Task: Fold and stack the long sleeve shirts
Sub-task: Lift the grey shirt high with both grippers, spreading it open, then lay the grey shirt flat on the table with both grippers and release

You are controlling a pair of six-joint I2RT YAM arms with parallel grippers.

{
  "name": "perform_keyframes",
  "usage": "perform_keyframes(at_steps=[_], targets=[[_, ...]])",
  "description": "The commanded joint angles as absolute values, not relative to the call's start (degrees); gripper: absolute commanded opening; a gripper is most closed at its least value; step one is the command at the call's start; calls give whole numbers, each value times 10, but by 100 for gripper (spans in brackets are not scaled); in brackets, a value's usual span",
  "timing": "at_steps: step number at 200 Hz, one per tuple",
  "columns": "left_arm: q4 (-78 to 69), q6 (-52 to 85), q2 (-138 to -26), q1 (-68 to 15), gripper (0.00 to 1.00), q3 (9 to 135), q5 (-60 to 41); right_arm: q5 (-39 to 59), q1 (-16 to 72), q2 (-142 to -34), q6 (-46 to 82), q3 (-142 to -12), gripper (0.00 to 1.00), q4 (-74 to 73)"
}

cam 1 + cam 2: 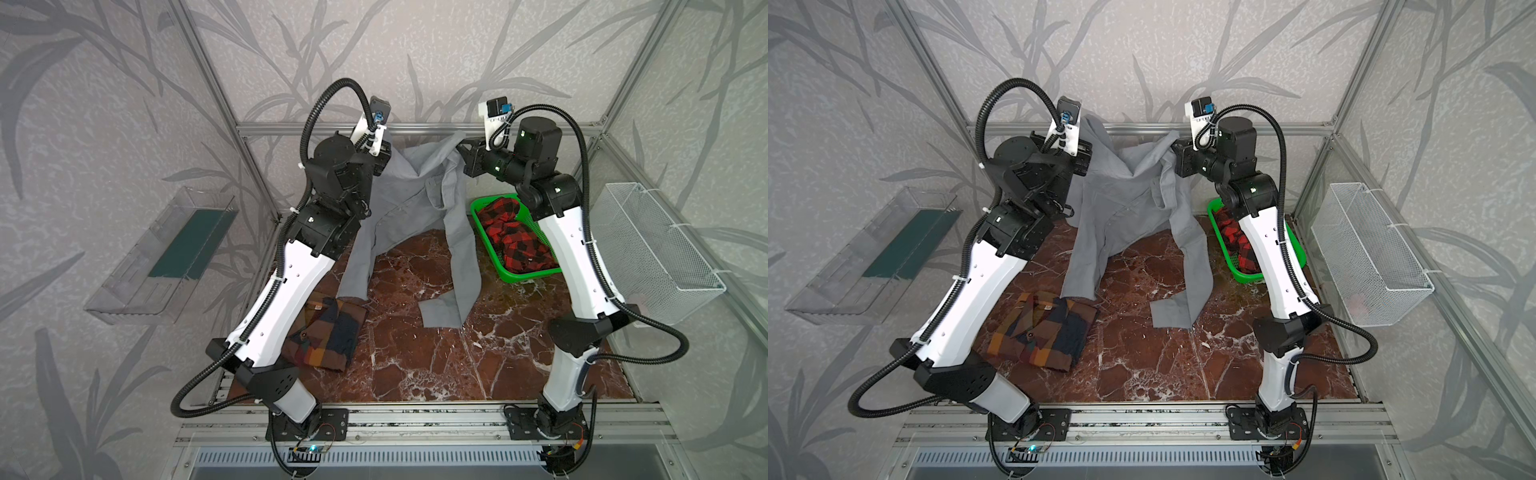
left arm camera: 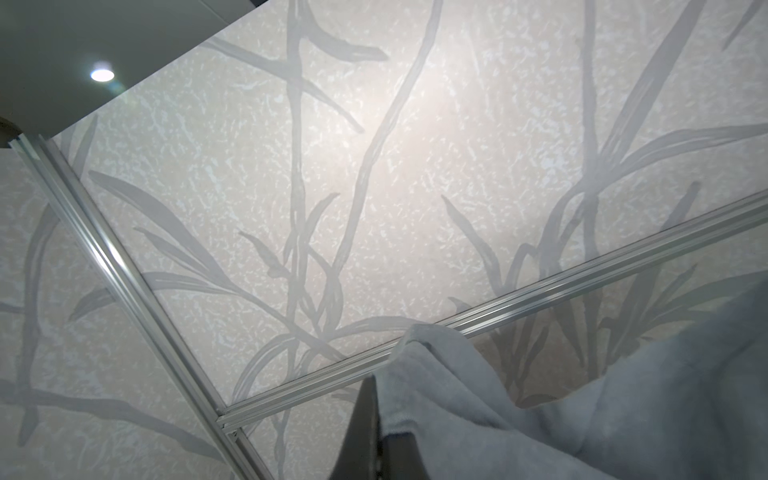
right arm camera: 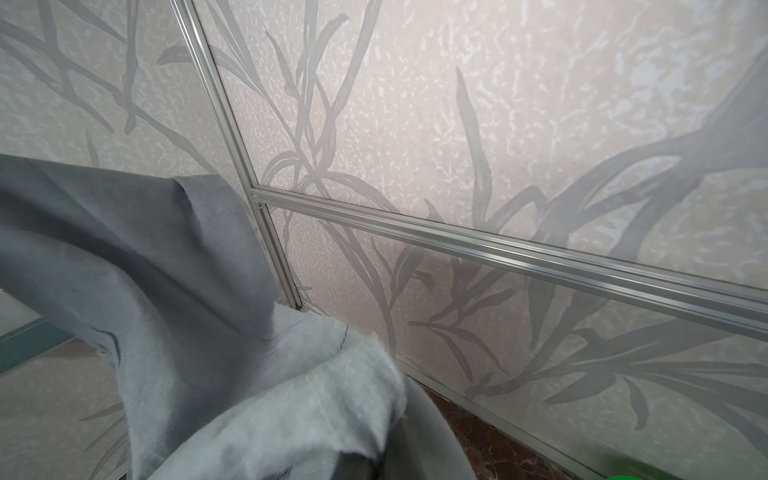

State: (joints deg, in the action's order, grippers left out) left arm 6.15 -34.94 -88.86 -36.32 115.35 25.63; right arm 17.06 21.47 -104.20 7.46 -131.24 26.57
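The left gripper [image 1: 384, 154] is clamped on a fold of the grey button-up shirt [image 1: 415, 195]. In the left wrist view a dark finger [image 2: 359, 428] presses against the pale cloth, which bunches up over its tip. The right gripper [image 1: 462, 148] is closed on another edge of the same shirt. In the right wrist view the cloth drapes over the fingers and hides them, but in both top views a point of fabric sticks out of the closed jaws.

Between the two grippers the shirt hangs raised, sagging in the middle. From the left fingers a panel falls to the marble-patterned table [image 1: 415, 365]. Its lower edge ends at the far edge of the colour-block checked shirt [image 1: 328, 332]; I cannot tell whether they touch. From the right fingers a sleeve drops, and its end lies flat on the table.

The checked shirt lies folded on the table, well below the left fingers and partly under that arm's forearm.

Below the right fingers, just beside the hanging sleeve, stands a green basket [image 1: 515, 277] holding a red and black checked cloth [image 1: 515, 237]. Farther out past the right arm a white wire basket [image 1: 656, 249] hangs on the side wall. Past the left arm a clear plastic tray [image 1: 162, 257] is fixed to the opposite wall.
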Motion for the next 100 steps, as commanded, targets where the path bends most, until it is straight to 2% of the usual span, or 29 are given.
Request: perform_keyframes(at_steps=[1, 13, 31, 61, 100], targets=[[2, -443, -824, -436, 0, 1055, 279, 185, 206, -930, 126, -1113, 0, 92], [-38, -450, -784, -468, 0, 969, 313, 189, 198, -879, 168, -996, 0, 13], [-73, -426, -723, -512, 0, 851, 350, 180, 197, -811, 199, -851, 0, -30], [-28, -342, -654, -598, 0, 729, 427, 147, 195, -706, 277, -638, 0, -79], [0, -238, -626, -727, 0, 612, 567, 137, 195, -575, 352, -468, 0, -54]])
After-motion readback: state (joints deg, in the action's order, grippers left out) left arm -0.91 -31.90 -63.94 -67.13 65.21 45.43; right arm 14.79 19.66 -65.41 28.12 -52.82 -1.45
